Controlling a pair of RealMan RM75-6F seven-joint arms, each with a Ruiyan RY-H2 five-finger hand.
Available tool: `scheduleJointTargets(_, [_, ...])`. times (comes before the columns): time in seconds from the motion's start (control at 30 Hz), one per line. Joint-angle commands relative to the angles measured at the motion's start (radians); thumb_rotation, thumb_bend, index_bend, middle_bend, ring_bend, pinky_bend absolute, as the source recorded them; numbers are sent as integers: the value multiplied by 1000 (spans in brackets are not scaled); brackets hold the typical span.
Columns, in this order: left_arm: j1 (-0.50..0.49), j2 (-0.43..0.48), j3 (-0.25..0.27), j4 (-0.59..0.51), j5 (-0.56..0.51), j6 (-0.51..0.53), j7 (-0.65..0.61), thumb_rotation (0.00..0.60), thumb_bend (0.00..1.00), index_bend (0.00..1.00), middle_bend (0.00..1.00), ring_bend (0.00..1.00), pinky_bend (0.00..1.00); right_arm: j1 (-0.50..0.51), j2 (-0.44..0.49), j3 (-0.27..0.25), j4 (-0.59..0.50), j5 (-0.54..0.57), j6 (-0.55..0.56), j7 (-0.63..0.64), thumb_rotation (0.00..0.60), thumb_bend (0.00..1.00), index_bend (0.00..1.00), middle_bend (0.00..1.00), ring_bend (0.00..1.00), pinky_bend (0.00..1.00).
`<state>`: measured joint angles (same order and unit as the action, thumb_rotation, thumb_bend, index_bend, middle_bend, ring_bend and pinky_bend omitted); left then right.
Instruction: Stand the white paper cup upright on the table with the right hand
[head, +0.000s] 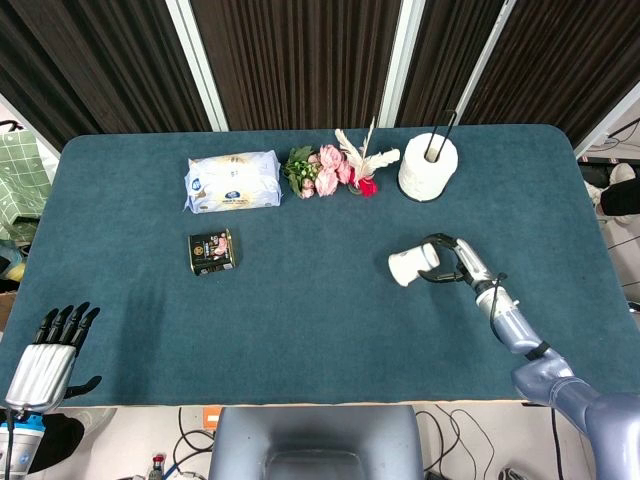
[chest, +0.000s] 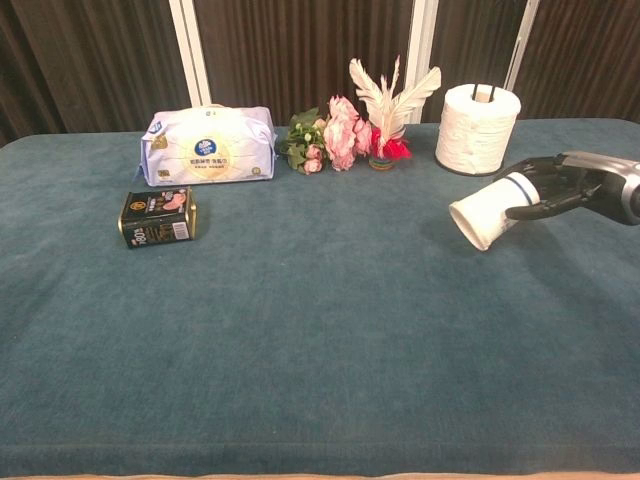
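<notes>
Chest view: right robot hand (chest: 560, 188) gripping white paper cup (chest: 488, 211), tilted, above tabletop (chest: 300, 330). Left robot hand (head: 45, 355) holding nothing, fingers apart.

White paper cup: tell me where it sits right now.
The white paper cup lies tilted in the right hand at the table's right side, in front of the toilet paper roll.

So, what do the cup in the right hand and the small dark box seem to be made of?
The white paper cup, held tilted by the right hand, looks like matte paper: plain white wall, thin blue band near one end. The small dark box is probably a metal tin: glossy printed faces with rounded corners, though coated card cannot be ruled out.
</notes>
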<state>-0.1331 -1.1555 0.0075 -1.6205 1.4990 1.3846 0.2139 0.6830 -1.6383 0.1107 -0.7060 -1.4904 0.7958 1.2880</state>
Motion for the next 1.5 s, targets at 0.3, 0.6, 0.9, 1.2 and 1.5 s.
scheduleJointTargets(0.3, [-5,-5,7,-2,5,-10,10,599,41,0,1,0,0,-24,24,-15,9,20,8,-84,600,230,132,188,73,130])
scheduleJointTargets(0.6, [-5,0,7,-1,10,-3,-4,599,41,0,1,0,0,-34,130,-44,-155,-33,122,-486,527,198,145,97,35,130])
scheduleJointTargets(0.9, [-8,-3,7,0,8,-7,2,599,41,0,1,0,0,0,253,9,-441,79,60,-1004,446,139,127,77,35,130])
scheduleJointTargets(1.2, [-7,-3,4,1,-1,-8,0,599,41,0,1,0,0,38,206,27,-375,197,-5,-1311,446,135,169,71,35,130])
scheduleJointTargets(1.5, [-14,-7,3,1,-10,-21,6,599,41,0,1,0,0,67,160,31,-329,243,-47,-1418,441,140,239,72,35,130])
